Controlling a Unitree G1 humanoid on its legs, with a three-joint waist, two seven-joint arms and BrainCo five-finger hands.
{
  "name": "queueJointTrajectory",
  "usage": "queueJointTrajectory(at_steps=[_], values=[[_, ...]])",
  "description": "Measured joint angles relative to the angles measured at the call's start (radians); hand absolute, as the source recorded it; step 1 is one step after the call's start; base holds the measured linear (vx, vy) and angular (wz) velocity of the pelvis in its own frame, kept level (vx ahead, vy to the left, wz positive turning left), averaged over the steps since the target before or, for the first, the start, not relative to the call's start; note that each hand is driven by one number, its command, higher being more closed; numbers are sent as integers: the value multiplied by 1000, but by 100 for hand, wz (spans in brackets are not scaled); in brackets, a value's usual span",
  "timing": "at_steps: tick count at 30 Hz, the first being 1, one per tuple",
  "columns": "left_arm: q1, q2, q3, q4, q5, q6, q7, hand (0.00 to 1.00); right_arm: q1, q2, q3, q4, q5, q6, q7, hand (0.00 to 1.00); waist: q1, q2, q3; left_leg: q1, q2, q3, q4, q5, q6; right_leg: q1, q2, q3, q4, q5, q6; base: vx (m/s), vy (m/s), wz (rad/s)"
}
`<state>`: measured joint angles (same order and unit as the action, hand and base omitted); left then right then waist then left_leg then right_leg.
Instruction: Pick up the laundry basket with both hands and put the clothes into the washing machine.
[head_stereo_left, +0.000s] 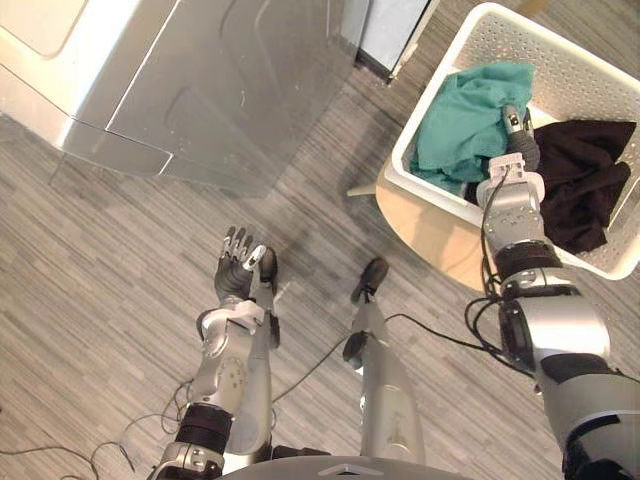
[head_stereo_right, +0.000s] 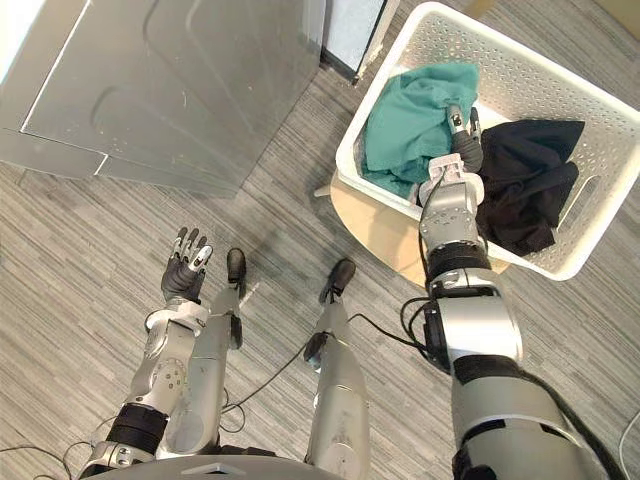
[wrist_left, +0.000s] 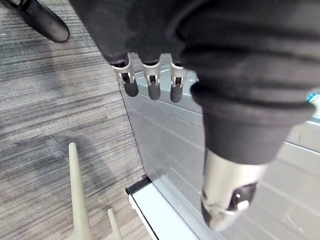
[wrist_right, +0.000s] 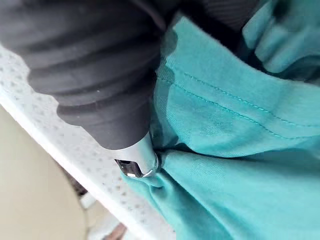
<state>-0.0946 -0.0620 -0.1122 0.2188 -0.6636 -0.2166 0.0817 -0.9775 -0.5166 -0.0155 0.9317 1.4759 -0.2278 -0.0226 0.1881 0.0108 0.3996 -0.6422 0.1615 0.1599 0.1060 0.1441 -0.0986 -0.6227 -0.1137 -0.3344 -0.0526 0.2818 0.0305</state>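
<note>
Laundry basket (head_stereo_left: 570, 62) sits on a round stool (head_stereo_left: 430, 230), surrounding the right hand (head_stereo_left: 522, 152), which lies on teal cloth (head_stereo_left: 462, 118) with black cloth (head_stereo_left: 590, 180) just beside it. It is gripping the teal cloth. Left hand (head_stereo_left: 238, 270) hangs spread open, near the washing machine (head_stereo_left: 220, 80).

White perforated basket (head_stereo_left: 560, 62), teal cloth (head_stereo_left: 462, 122), black cloth (head_stereo_left: 588, 182) — grey streaked floor (head_stereo_left: 100, 262), silver-grey washing machine (head_stereo_left: 222, 82).

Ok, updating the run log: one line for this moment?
left hand: open, over floor | right hand: in basket, on teal cloth | black cloth: in basket | basket: on stool, not lifted
</note>
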Motion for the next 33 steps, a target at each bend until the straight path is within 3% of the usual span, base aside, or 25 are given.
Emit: queueJointTrajectory(at_steps=[8,14,20,25,33], values=[[0,0,1,-64,13,-3,21,0,79,164,-184,-371,51,-135,22,100,-8,-1,0,34,3,14,26,-18,0,39,3,19,-12,5,1,-46,38,-6],[-3,1,-3,-91,22,-4,30,0,100,214,-258,-454,51,-187,36,100,-16,-1,1,56,4,13,32,-22,-1,61,3,19,-3,4,0,-46,25,-1],[-5,-1,22,-94,59,-5,46,0,142,248,-270,-605,47,-204,36,100,-30,-2,3,76,6,11,34,-26,-3,66,-1,18,37,-21,-5,-51,17,-1],[-5,2,26,-130,66,-6,49,0,202,277,-239,-614,7,-204,36,100,-45,-7,11,140,4,7,33,-37,-3,119,-5,18,63,-48,-5,-8,2,0],[-87,53,-13,-132,163,-10,69,0,241,304,-157,-620,-70,-145,36,100,-84,-20,33,170,-2,2,33,-43,-5,141,-4,25,65,-43,-11,-10,-12,-3]])
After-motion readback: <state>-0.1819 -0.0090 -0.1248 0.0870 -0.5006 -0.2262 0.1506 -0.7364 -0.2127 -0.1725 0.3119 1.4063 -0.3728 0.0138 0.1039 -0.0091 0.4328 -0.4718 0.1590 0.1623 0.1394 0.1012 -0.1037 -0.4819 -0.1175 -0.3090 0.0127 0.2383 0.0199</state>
